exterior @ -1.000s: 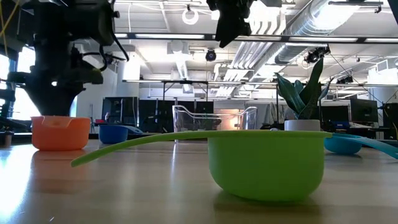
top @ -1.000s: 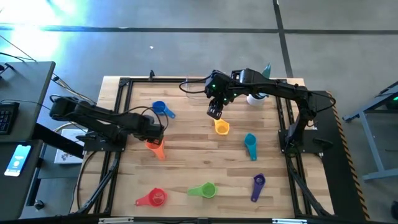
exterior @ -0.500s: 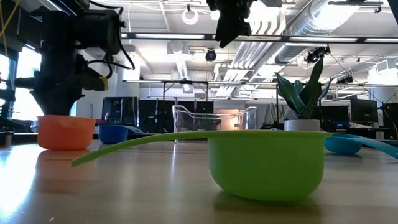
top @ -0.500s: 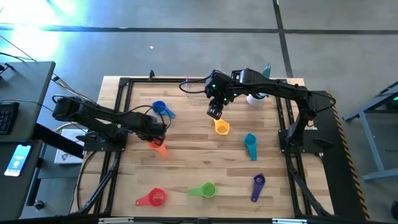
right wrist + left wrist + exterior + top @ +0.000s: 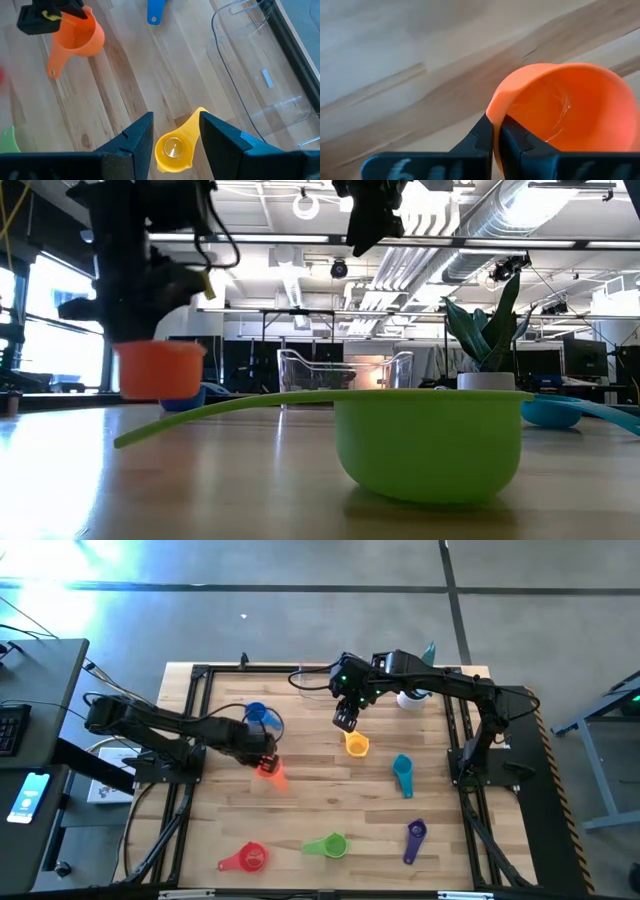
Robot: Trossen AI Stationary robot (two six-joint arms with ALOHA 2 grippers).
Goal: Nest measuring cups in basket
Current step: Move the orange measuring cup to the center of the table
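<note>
Left claw [image 5: 262,754] clamped on orange cup [image 5: 271,770] rim, lifted off counter; basket [image 5: 260,85] toward two o'clock; right claw [image 5: 345,722] parted over yellow cup [image 5: 356,745].

Seven small scoop-shaped plastic cups with flat handles, plus a clear low-walled rectangular basket [image 5: 250,75], empty, at the bench's far edge. Orange cup [image 5: 268,768] lifted clear of the bench, rim pinched in the closed left pincer [image 5: 496,137], handle sticking out roughly level. Blue cup [image 5: 262,717] just behind it, resting on the wood. Yellow cup [image 5: 356,745] upright near the middle, below the parted fingers of the right pincer [image 5: 174,131]. Teal cup [image 5: 402,772] to its right. Red cup [image 5: 247,858], green cup [image 5: 327,845] and purple cup [image 5: 415,838] spread in a row along the near edge, well apart.
</note>
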